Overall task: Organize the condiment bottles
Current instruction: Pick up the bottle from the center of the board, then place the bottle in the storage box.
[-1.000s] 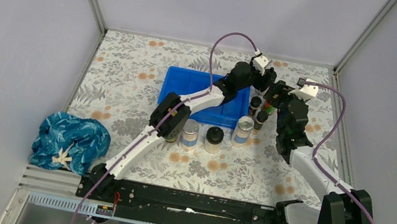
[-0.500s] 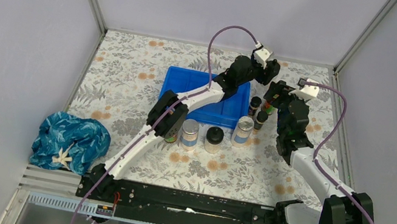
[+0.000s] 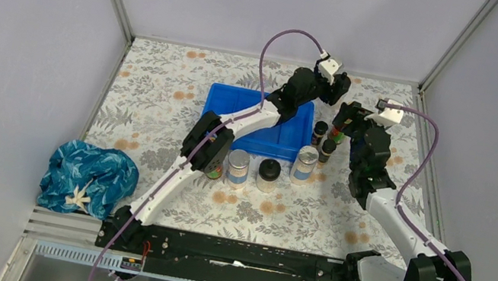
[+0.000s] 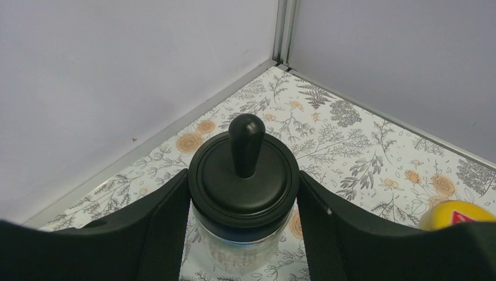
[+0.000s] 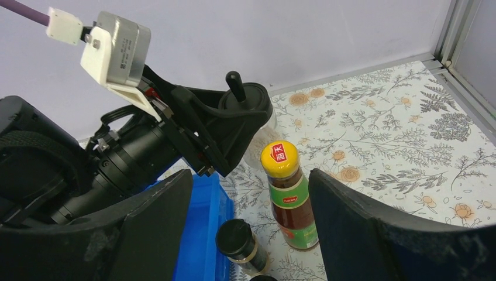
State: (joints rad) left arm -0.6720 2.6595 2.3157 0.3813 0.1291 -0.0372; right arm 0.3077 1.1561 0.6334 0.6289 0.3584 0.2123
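My left gripper is shut on a clear black-domed jar and holds it beyond the blue tray's far right corner, near the back wall. My right gripper is open, its jaws on either side of a yellow-capped, green-labelled bottle that stands on the table, not touching it. A tiny black-capped bottle stands beside it by the tray; two of these show in the top view. In front of the tray stand two silver-lidded jars and a black-domed jar. Another bottle is mostly hidden under the left arm.
The blue plastic tray sits at the table's middle back. A crumpled blue cloth lies at the near left. The back wall and right wall close in around both grippers. The flowered tablecloth covers the table.
My left gripper has carried the black-domed jar up and toward the back right corner. My right gripper has shifted slightly right and stays open.
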